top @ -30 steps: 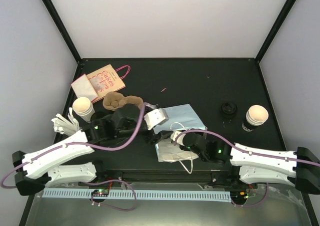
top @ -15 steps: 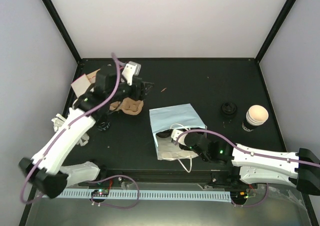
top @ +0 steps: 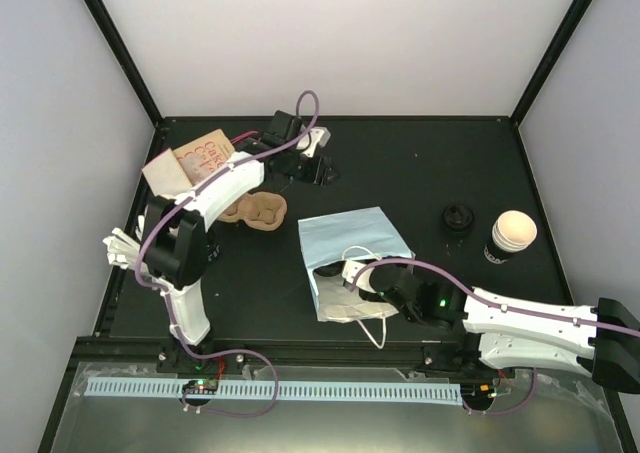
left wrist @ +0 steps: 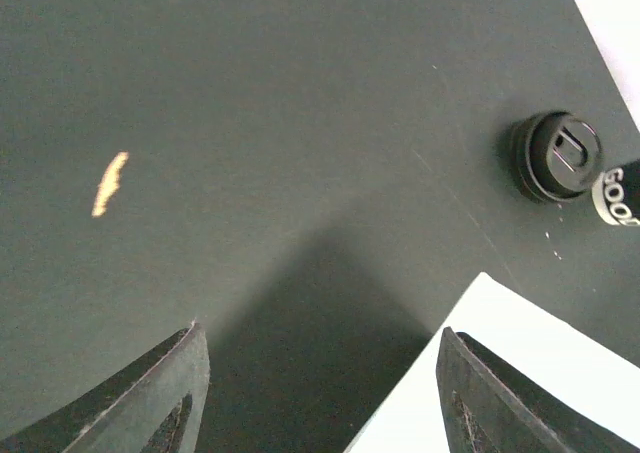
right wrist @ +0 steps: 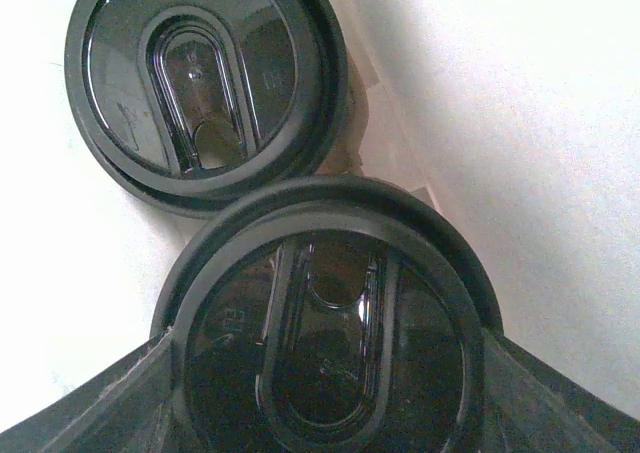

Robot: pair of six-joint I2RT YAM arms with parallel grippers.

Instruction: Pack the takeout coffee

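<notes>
**Right gripper holds a lidded cup inside the bag; left gripper hangs empty at the far side**

The black worktop [top: 420, 168] carries everything. The left arm reaches out to 11 o'clock. There the left gripper [top: 320, 170] hovers open over bare surface with nothing between its fingers. It seems to have no job in hand, and it is well apart from the bag.

The right arm lies low from 4 o'clock. The right gripper [right wrist: 328, 343] is pushed into the mouth of the pale blue paper bag [top: 350, 235] at the centre. The mouth faces 6 o'clock, probably so that this arm can reach in from its own side. The wrist view shows this gripper closed on a lidded cup [right wrist: 325, 323], one finger on each side of the lid rim. A second lidded cup [right wrist: 205, 78] sits tight beside it, so both are already inside the bag.

At 10 o'clock lies a printed bag [top: 205, 155] with pink handles, partly under the left arm. Its lettering looks like "Cakes". At 9 o'clock is a cardboard cup carrier [top: 258, 210], its pockets apparently unfilled.

At 3 o'clock stands an uncapped cup [top: 514, 233]. Its dark band reads "GOO" before the left wrist view cuts it off. Just beside it toward the centre rests a loose lid [top: 458, 218], likely meant for that cup. The raised marks on the lids are too small to read.

A pale sliver [left wrist: 108, 183] lies on the surface near the left gripper.
</notes>
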